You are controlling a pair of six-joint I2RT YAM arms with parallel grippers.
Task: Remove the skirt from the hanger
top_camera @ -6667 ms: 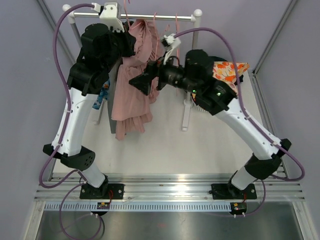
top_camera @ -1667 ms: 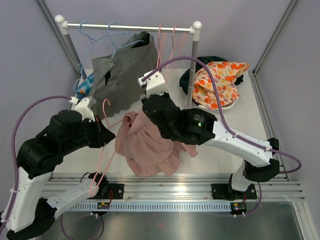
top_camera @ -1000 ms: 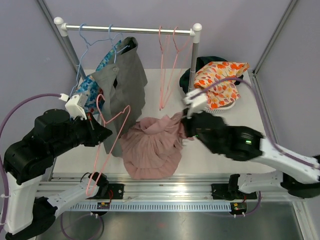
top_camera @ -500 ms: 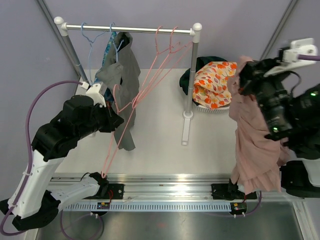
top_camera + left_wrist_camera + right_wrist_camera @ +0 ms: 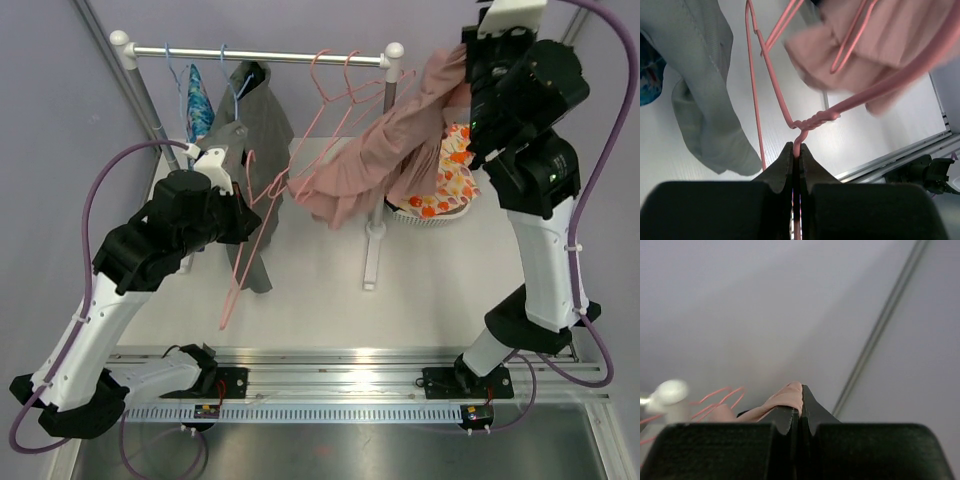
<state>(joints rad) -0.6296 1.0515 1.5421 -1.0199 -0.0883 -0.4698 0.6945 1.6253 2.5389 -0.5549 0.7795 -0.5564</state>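
Overhead, the skirt (image 5: 370, 165) hangs at 1 o'clock from the high right pincer (image 5: 472, 70), draping toward the middle of the rack (image 5: 280, 56). The left pincer (image 5: 252, 215), at 9 o'clock, grips the pink hanger (image 5: 237, 285). Left wrist: jaws pressed together on the hanger's twisted neck. Right wrist: jaws pinching pink skirt fabric.

Table front (image 5: 320, 312): bare white surface between the two arm bases, open to pass.
Rack post (image 5: 381, 130): stands upright mid-table; the pink skirt (image 5: 365, 165) stretches across it.
Left of post: the grey garment (image 5: 255, 125) hangs from the rail (image 5: 270, 55), with the pink hanger (image 5: 812, 120) dangling low just in front.
Rail, right half: crowded by spare pink hangers (image 5: 340, 93) touching the skirt.
Right rear: a basket (image 5: 410, 213) of floral cloth (image 5: 455, 178) sits beside the post.
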